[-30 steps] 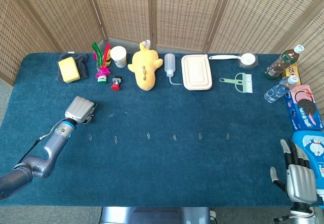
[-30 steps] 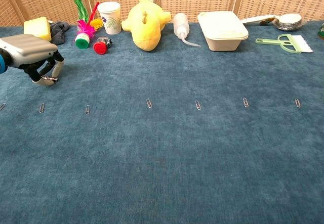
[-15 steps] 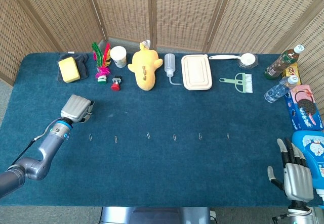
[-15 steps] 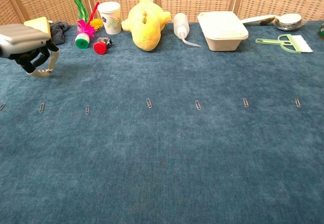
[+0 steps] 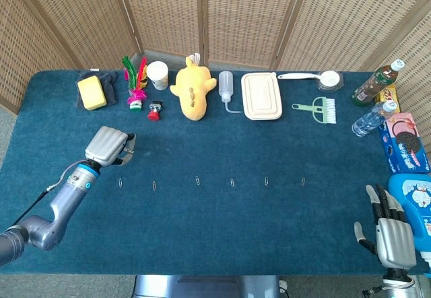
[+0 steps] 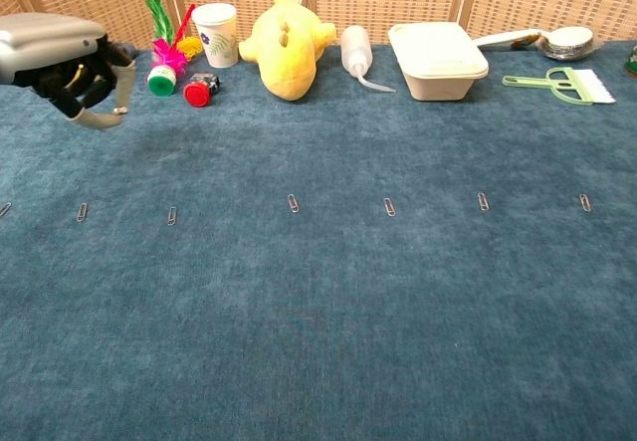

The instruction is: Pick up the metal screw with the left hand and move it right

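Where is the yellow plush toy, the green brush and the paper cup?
yellow plush toy [image 5: 192, 93], head view, on the middle of its body
green brush [image 5: 318, 109], head view, where handle meets head
paper cup [image 6: 216, 33], chest view, on its side wall

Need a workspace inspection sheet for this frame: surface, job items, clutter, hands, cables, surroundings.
Surface: blue carpeted table.
Job's things: row of small metal clips across the middle; metal screw held between the left hand's fingertips.
Clutter: back row has yellow sponge, paper cup, yellow plush toy, squeeze bottle, lidded container, green brush; bottles and snack packs at right edge.
Hands: left hand raised above the table, fingers curled under; right hand at the near right corner, fingers apart, holding nothing.
Cables: thin black cable along left forearm.
Surroundings: wicker screen panels behind.
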You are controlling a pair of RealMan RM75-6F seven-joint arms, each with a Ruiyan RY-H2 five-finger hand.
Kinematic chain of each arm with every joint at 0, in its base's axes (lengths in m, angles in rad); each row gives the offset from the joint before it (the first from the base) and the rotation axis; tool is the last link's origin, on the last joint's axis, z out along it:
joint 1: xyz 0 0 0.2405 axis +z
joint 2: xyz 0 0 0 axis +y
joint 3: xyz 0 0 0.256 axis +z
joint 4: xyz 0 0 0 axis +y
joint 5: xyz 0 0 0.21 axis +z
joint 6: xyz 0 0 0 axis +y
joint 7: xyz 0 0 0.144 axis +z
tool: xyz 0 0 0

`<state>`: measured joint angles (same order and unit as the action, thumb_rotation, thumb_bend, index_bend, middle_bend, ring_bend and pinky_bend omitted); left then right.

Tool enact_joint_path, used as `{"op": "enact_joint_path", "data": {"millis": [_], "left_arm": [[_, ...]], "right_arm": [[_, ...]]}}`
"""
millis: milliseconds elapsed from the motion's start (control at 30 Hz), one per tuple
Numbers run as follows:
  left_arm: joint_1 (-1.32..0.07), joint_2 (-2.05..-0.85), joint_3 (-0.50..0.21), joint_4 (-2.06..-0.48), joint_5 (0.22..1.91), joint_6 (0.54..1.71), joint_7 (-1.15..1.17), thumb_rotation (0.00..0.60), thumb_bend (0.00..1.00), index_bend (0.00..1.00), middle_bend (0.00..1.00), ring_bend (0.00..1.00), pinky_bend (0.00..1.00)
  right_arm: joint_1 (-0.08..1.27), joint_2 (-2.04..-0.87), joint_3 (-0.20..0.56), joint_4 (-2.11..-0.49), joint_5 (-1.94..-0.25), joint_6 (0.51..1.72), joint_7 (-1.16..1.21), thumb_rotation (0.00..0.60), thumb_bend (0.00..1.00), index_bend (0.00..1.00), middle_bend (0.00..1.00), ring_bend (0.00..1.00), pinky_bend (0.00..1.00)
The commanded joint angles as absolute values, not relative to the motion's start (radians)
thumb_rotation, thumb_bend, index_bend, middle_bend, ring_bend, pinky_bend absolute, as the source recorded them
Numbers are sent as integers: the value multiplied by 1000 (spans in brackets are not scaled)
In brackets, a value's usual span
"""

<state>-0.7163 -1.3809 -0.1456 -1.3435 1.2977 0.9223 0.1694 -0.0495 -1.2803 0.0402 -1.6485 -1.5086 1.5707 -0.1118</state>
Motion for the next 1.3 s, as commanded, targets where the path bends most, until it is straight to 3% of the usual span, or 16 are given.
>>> {"op": "enact_joint_path", "data": {"millis": [33, 633, 1300], "left_arm": [[-731, -1363, -152, -1410, 1318, 922, 157, 600, 558, 680, 727, 695, 696], [-788, -1416, -140, -1597, 1408, 926, 138, 600, 557, 686, 727, 696, 696], [-869, -1601, -162, -1485, 1329, 849, 167, 600, 557, 686, 727, 695, 696]], "right_arm": [[-47, -1277, 34, -1655, -1523, 1572, -121, 600, 442, 17, 57, 70, 131], [-47, -1281, 22, -1668, -1554, 1580, -139, 600, 442, 20, 52, 70, 130], [-45, -1285, 21, -1668, -1556, 1578, -136, 600, 442, 20, 52, 70, 131]]}}
